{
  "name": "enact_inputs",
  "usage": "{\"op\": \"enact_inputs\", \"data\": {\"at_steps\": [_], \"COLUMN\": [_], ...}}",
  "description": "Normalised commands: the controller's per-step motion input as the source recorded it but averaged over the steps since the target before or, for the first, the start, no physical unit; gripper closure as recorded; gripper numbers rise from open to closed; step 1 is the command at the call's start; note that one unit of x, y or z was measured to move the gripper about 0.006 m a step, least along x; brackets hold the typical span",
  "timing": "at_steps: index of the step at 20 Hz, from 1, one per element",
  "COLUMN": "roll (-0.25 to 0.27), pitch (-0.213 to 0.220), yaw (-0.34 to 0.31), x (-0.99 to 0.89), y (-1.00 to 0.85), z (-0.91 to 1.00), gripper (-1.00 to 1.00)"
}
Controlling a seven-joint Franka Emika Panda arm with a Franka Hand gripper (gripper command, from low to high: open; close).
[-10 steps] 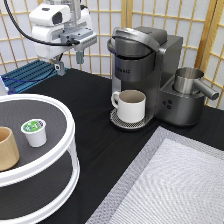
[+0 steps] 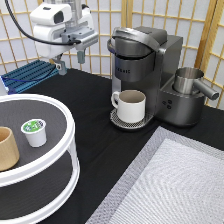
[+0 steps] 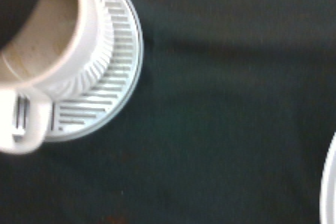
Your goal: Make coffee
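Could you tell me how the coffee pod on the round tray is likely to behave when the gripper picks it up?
The coffee pod looks small and thin-walled, so probably light and crushable. Its tapered sides may slip in a grip. It stands upright on its narrower base, so a sideways nudge could tip it. The gripper hangs open, far away.

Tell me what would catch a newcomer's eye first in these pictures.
Likely the grey coffee machine at the exterior view's top centre, with a white mug waiting on its drip tray. Next, the gripper hanging open and empty at top left, and the coffee pod sitting beside a wooden cup on the round white stand at left.
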Motion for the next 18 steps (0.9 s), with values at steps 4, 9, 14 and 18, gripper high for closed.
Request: {"op": "enact_inputs", "data": {"at_steps": [4, 9, 14, 18], "roll": [0.018, 0.087, 0.130, 0.183], "pitch": [0.110, 0.149, 0.186, 0.169], "yaw": [-0.013, -0.050, -0.038, -0.033], "x": [0.98, 0.85, 0.77, 0.72], "y": [0.00, -0.07, -0.16, -0.24], "z": [0.74, 0.53, 0.59, 0.41], "gripper": [-1.00, -1.00, -1.00, -1.00]}}
